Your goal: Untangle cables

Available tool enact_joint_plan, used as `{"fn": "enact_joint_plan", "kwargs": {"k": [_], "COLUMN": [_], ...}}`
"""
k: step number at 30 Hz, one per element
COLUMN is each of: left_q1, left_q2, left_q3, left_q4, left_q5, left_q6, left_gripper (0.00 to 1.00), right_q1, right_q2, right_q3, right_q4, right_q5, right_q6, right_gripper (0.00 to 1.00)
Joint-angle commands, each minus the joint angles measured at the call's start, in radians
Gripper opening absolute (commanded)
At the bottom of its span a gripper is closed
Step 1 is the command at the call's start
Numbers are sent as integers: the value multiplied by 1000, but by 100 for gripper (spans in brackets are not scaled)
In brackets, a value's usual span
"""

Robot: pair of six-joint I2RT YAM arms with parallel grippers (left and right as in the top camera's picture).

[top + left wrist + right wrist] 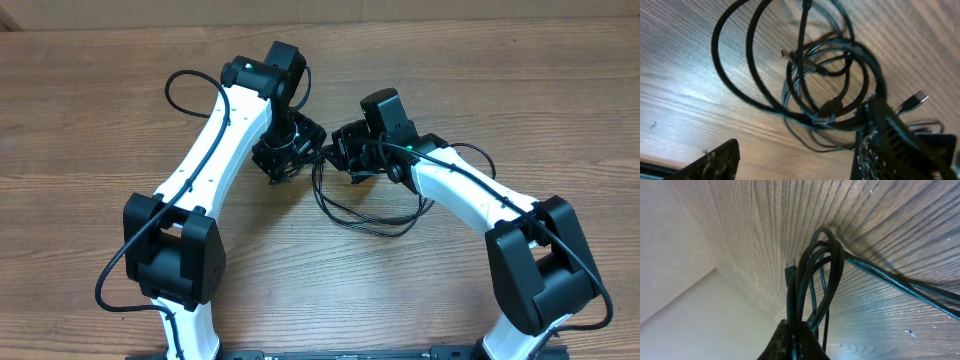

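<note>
Both the left arm (212, 150) and the right arm (468, 188) have smooth white link shells joined by bulky black joint housings. A thin black wire (185, 78) loops along each arm's outside. A small green light (232, 70) glows near each wrist. The fingers (715, 160) are matte black and finely speckled.

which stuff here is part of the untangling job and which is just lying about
Job:
cables
right gripper, shut on them
left gripper, open

Just there:
wooden table
thin wires on the arms
</note>
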Motion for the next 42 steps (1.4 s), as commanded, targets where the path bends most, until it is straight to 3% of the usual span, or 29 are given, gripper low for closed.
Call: {"fn": "enact_joint_plan", "kwargs": {"k": [1,10,16,20,26,29,36,39,42], "left_q1": [-19,-52,-62,-61,-51,-45,-45,-45,-45], "left_q2": [-18,3,48,80,106,108,108,108,108], "left_q3": [13,13,13,13,13,13,13,13,13], "left_q4": [21,68,64,70,73,73,72,85,104], "left_q5": [-35,-51,-66,-65,-79,-106,-121,-121,-121], "left_q6": [-51,-99,-99,-99,-98,-98,-98,-98,-100], "left_gripper": [75,61,57,35,32,34,63,70,69], "right_q1": [4,4,4,4,4,4,4,4,9], "right_q2": [-6,-5,-5,-6,-5,-5,-6,-6,-5], "right_q3": [2,2,2,2,2,2,2,2,2], "right_q4": [3,1,-8,-9,-8,-8,-4,-5,-4], "right_q5": [10,10,11,11,11,10,-12,-12,-12], "right_q6": [-9,-9,-9,-9,-24,-24,-24,-24,-24], "right_gripper": [4,4,4,4,4,4,4,4,4]}}
